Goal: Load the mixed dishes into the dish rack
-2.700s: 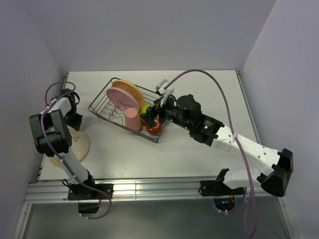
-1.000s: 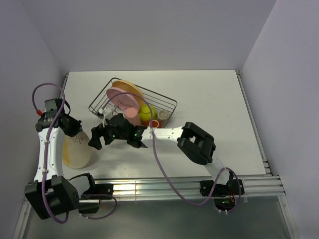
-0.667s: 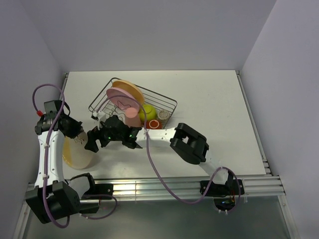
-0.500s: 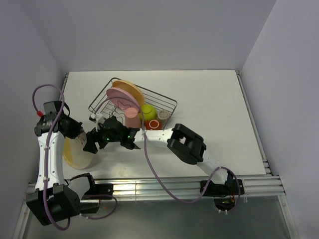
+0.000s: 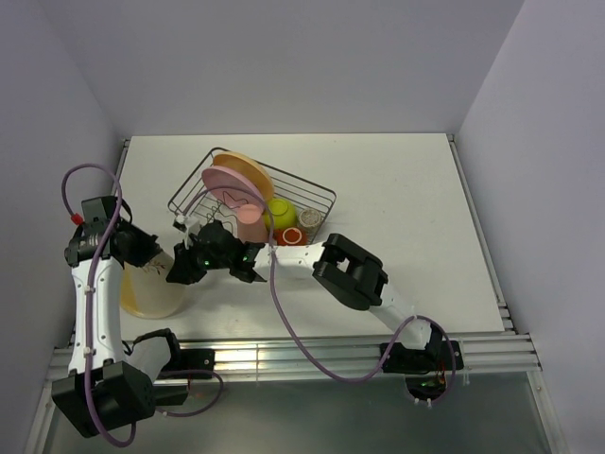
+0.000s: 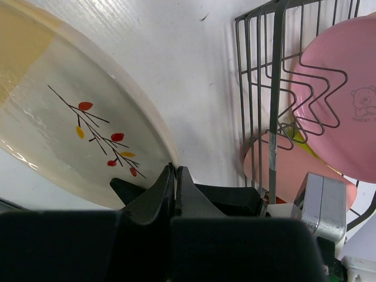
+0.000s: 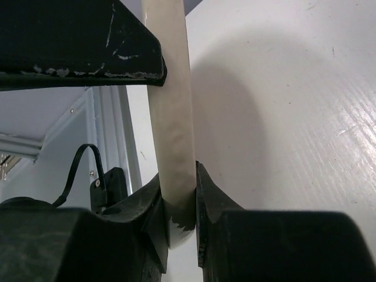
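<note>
**A:** What worries you here?

**B:** Two arms on one rigid dish. The pale cream plate [image 5: 149,291] stands on edge to the left of the dish rack [image 5: 312,188], out on the table [image 5: 397,236]. The left gripper [image 6: 175,179] is pinched tight on its rim, and the right gripper [image 7: 178,200] has both fingers closed on the rim close beside the left one. If either arm moves before the other lets go, I'd expect the plate to be wrenched, and it could chip or pop loose.

**A:** And if the left one does let go?

**B:** Then everything hangs on the right grip, and that bite looks shallow. In the right wrist view only the outermost edge sits between the jaws, with the rest of the plate rising away from them. With so little held, the plate could swing or slide out.

**A:** Is it resting on anything?

**B:** I can't tell whether its lower edge touches the table.

**A:** Anything to watch at the rack?

**B:** The pink plate [image 5: 230,189] and tan-orange plate [image 5: 253,168] already stand in the dividers, with the salmon-pink tumbler [image 5: 250,216] just beside them. A plate coming in at a careless angle could knock one of them over.
</note>
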